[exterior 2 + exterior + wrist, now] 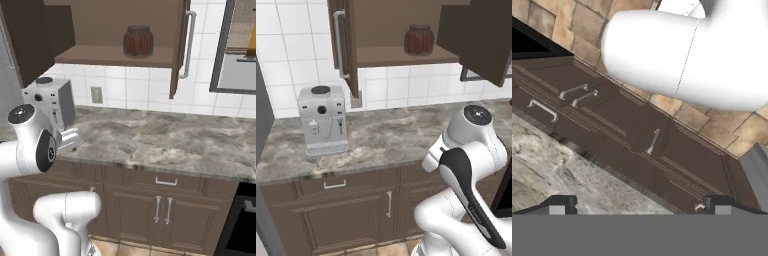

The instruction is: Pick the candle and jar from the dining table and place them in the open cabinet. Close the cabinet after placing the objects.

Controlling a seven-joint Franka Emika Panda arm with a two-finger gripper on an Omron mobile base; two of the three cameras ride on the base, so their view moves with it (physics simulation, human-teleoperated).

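Beneath the wall cabinet [401, 30], the robot arm [466, 165] was folded low in front of the base cupboards [346, 210], its end effector [637, 205] open wide and empty, pointing down past the counter [386, 135] edge toward the tiled floor [712, 120]. Farther back, a coffee machine [322, 120] stood on the counter. Highest and farthest, the jar [418, 40] sat on the cabinet shelf, both doors swung open. With no candle visible there, fetching it before touching the doors looked the sound course, keeping the arm clear of the right door [478, 35].
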